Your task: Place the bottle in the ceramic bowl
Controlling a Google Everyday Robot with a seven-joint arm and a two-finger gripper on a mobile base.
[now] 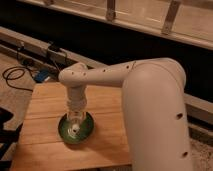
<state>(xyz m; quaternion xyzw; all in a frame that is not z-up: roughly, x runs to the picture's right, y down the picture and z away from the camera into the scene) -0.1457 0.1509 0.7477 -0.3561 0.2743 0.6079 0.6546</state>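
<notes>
Camera view: one wooden bench [107,102], plank top seen from above and behind the robot. One ceramic bowl [62,131] on it, green with a darker rim, sitting about at the bench's middle from left to right and roughly midway between back and front edges. Upright, resting flat on the planks.

One white robot arm [150,90], reaching in from the right and bending down over the bowl, its bulky near link covering the bench's right front corner. One gripper [75,119] at the arm's end, pointing straight down, positioned directly over the bowl's centre and low enough to overlap the rim's outline. Slightly spread; outline soft against the bowl.

One bottle [75,129], showing only as a small pale patch directly under the gripper, inside the bowl's outline near its centre. Cannot tell whether resting on the bowl's floor or hanging just above it, nor whether gripped or free. Shape otherwise hidden by the gripper.

Beyond the bench's back left corner: one loop of dark cable [14,77] on the floor, one blue object [42,76] just beside it, and one black box [55,49] on the low ledge behind.
</notes>
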